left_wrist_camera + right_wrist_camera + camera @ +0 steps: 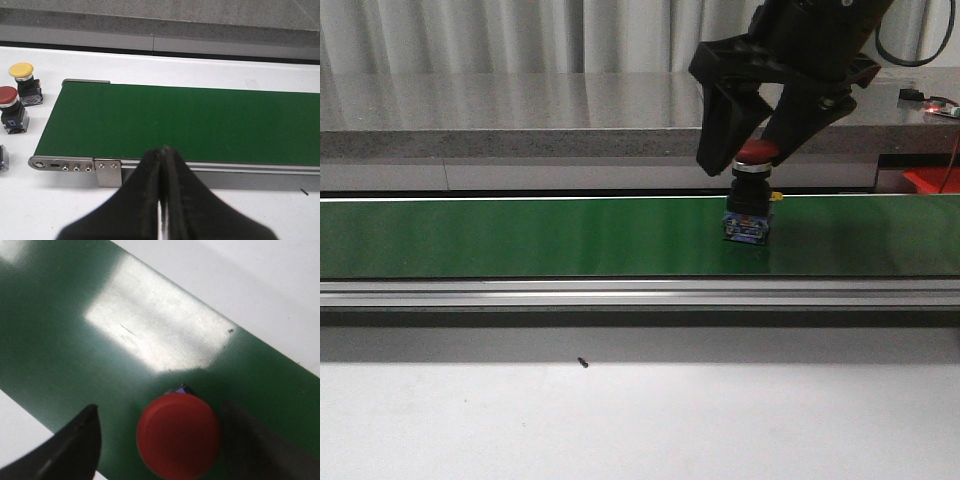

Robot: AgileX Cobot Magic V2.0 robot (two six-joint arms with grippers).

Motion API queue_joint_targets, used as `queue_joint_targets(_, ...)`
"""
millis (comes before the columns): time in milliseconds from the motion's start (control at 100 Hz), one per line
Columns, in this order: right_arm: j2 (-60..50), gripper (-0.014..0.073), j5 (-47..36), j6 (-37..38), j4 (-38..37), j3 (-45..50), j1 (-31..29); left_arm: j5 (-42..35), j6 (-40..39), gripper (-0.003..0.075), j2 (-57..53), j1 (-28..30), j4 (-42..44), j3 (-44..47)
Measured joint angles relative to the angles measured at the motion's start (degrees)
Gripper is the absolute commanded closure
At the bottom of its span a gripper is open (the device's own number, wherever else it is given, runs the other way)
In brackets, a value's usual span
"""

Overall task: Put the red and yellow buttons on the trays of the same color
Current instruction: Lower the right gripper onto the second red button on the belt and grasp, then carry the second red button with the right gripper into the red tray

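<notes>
Far left of my left wrist view, yellow button [22,82] and a red one [11,108] stand off the belt's [200,125] end; left gripper [161,200] clenched empty. Right gripper [752,150] closing, straddling red button [750,195] at belt's three o'clock.

A white table [640,420] carries a green conveyor belt [520,238] with a metal frame, running left to right across the front view. On the belt, toward its right, a red-capped button [748,205] stands upright. A small dark speck [582,362] lies on the table near the belt's front rail. Off the belt's left end (left wrist view) a yellow button [24,82] and another red button [11,108] stand on the table, just beside each other
</notes>
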Motion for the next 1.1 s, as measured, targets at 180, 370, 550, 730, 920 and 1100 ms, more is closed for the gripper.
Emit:
queue_joint_targets(180,0.0,0.0352,0.4,0.1,-2.6,0.0,0.0,0.0,0.0,0.0741,0.0,0.0,0.0,0.0)
queue_joint_targets(370,0.0,0.046,1.2,0.2,-3.9,0.0,0.0,0.0,0.0,0.0741,0.0,0.0,0.0,0.0)
queue_joint_targets(550,0.1,0.046,4.5,0.6,-4.0,-1.7,-0.1,0.0,0.0,0.0741,0.0,0.0,0.0,0.0)
queue_joint_targets(730,0.0,0.046,11.0,0.6,-3.7,-8.4,-1.7,0.0,0.0,0.0741,0.0,0.0,0.0,0.0)
queue_joint_targets(920,-1.9,0.046,15.7,0.6,-3.5,-15.0,-9.3,0.0,0.0,0.0741,0.0,0.0,0.0,0.0)
queue_joint_targets(1100,-2.7,0.046,17.3,0.7,-3.1,-18.5,-21.6,0.0,0.0,0.0741,0.0,0.0,0.0,0.0)
